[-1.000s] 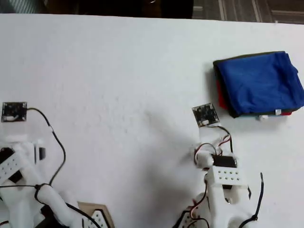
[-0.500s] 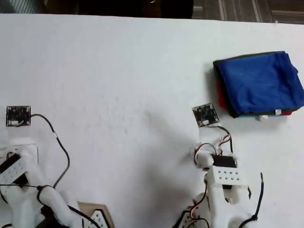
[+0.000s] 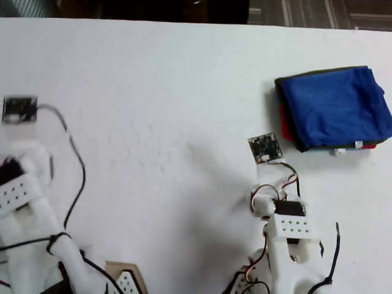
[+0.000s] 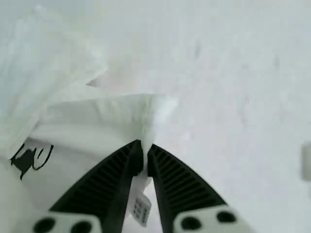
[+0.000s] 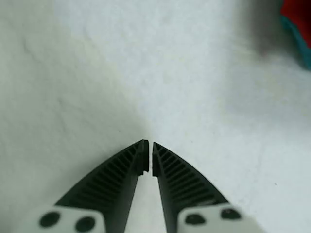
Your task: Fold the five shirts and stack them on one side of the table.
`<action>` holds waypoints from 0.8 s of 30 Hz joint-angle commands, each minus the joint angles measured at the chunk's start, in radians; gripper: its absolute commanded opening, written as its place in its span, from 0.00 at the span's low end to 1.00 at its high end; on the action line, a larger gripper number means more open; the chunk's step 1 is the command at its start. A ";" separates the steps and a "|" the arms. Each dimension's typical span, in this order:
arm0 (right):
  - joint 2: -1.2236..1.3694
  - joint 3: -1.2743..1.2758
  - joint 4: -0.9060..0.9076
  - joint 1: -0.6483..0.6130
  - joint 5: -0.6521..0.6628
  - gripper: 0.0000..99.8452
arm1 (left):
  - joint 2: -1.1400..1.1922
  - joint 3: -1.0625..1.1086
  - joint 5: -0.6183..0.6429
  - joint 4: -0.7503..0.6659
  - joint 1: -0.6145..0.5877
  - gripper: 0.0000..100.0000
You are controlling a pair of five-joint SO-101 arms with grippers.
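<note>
Pinching the white shirt at a fold on the left side of the table.

I have the left gripper clamped on a raised ridge of the white cloth, and the sewn-in label hangs between the jaws. The stack, topped in blue with red and teal edges beneath, sits at the far right, well apart from this shirt. By my count this is probably the last one to fold. The right gripper is closed on nothing, low over bare table near the stack's corner. To fold well, I'd carry the held edge across low and slow so the cloth lands flat without dragging the layer underneath. I'd also bring the right arm over to pin the opposite edge. White cloth on a white table hides the shirt's outline from above, so I'd steer by the left wrist view.
</note>
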 commanded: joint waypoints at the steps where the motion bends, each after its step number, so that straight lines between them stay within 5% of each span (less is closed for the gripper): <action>1: -0.021 -0.005 -0.013 -0.002 -0.008 0.02 | -0.026 -0.271 0.115 0.180 0.221 0.03; 9: -0.021 -0.005 -0.015 -0.002 -0.008 0.02 | -0.026 -0.719 0.285 0.267 0.532 0.03; 15: -0.021 -0.003 -0.027 -0.002 -0.008 0.02 | -0.020 -1.007 0.302 0.267 0.720 0.03; 24: -0.021 -0.003 -0.027 -0.002 -0.008 0.02 | -0.020 -0.975 0.344 0.354 0.700 0.03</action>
